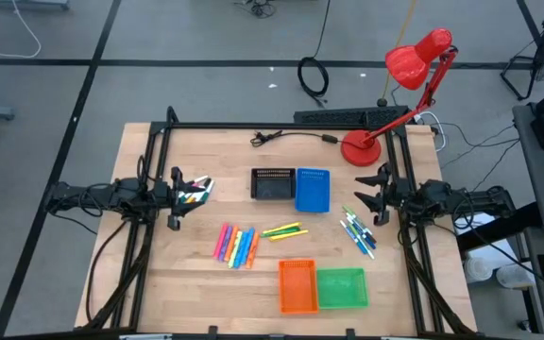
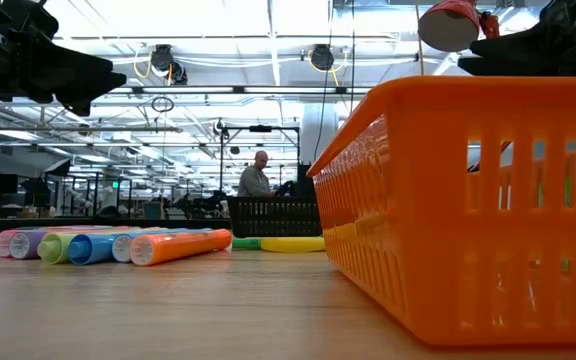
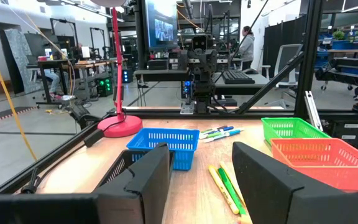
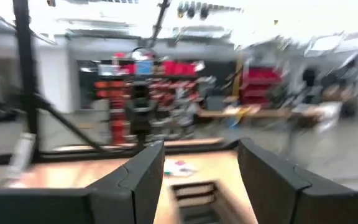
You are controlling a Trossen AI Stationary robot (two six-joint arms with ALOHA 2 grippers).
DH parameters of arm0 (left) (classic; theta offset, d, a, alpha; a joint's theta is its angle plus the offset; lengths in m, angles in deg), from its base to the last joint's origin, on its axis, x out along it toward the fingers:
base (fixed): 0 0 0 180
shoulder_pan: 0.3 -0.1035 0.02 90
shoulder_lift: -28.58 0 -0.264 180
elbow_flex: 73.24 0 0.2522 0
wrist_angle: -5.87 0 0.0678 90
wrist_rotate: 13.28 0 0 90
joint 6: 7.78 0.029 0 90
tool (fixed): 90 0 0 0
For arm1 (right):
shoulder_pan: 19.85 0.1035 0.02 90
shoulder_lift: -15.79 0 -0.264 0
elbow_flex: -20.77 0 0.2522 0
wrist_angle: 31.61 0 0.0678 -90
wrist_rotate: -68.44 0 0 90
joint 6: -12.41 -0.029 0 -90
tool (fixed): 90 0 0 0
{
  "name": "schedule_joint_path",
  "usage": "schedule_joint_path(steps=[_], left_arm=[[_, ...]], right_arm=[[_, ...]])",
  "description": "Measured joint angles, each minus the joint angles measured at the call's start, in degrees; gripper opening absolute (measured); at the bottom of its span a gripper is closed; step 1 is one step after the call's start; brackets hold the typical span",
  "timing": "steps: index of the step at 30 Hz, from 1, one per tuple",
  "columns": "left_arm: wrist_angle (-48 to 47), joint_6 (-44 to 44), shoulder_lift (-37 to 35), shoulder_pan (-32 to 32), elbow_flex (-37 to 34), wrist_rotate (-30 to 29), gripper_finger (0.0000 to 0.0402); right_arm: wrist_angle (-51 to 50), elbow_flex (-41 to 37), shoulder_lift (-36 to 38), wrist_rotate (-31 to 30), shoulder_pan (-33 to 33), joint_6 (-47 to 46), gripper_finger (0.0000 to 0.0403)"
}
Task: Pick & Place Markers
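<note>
Markers lie flat on the table in four groups: a pink and orange row (image 1: 236, 246) (image 2: 118, 245), a yellow and green trio (image 1: 284, 230) (image 3: 227, 186), blue and green ones (image 1: 359, 231) (image 3: 217, 132), and a white-bodied pile (image 1: 195, 194). My left gripper (image 1: 176, 198) (image 3: 201, 180) is open at the table's left side, beside the white-bodied pile and raised above the table. My right gripper (image 1: 374, 195) (image 4: 201, 180) is open at the right side, near the blue and green markers, also raised. Neither holds anything.
A black tray (image 1: 272, 184) and a blue tray (image 1: 313, 189) sit at the middle of the table. An orange tray (image 1: 297, 285) and a green tray (image 1: 341, 288) sit near the front edge. A red desk lamp (image 1: 362, 148) and a cable (image 1: 291, 137) stand at the far side.
</note>
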Motion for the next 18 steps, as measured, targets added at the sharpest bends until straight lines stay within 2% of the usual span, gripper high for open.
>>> schedule_joint_path(steps=[4,8,10,15,18], left_arm=[[0.00,0.00,0.00,0.01,0.00,-0.02,0.0182],[0.00,0.01,0.00,0.01,0.00,-0.01,0.0182],[0.00,0.00,-0.01,0.00,0.00,0.00,0.0182],[0.00,0.01,0.01,0.00,0.00,0.00,0.0182],[0.00,0.01,0.00,0.02,0.00,-0.01,0.0182]], right_arm=[[1.82,0.00,0.00,-1.37,0.02,8.51,0.0192],[2.28,-0.01,-0.03,-1.36,0.02,9.87,0.0192],[3.57,0.00,-0.03,-1.21,0.05,4.92,0.0192],[6.05,-0.02,-0.03,-1.45,0.07,-16.30,0.0192],[6.65,-0.02,-0.04,-1.23,0.07,-23.21,0.0192]])
